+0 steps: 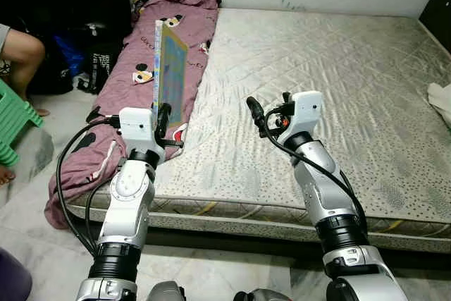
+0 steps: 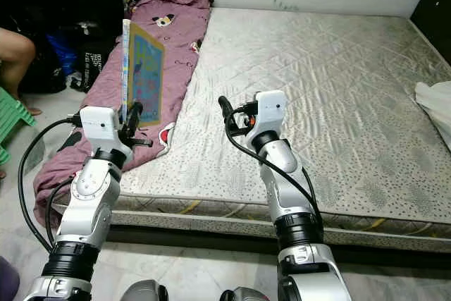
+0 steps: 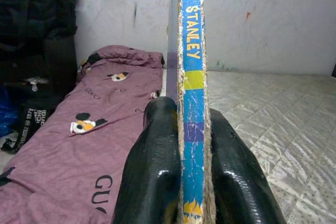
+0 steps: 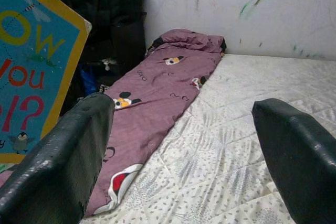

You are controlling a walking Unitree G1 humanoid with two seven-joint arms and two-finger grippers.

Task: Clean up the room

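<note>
I'm holding the book [image 1: 171, 70] upright by the lower part of its spine in the left gripper [image 1: 163, 116], jaws clamped tight, above the purple blanket [image 1: 127, 93] at the bed [image 1: 317, 89] edge, right gripper [image 1: 255, 112] jaws wide, so I'm keeping it vertical to avoid slipping.

The book [image 1: 171, 68] has a blue cover edged in mustard yellow, with yellow and red letters; its spine is blue with yellow lettering and bands of lime green and purple. The black left claw [image 3: 192, 182] flanks that spine. The blanket [image 1: 144, 82] is mauve, printed with black, white and orange cartoon faces and dark letters. The mattress [image 1: 317, 89] is pale grey-beige, quilted and finely speckled. The stool [image 1: 14, 121] is green.
</note>
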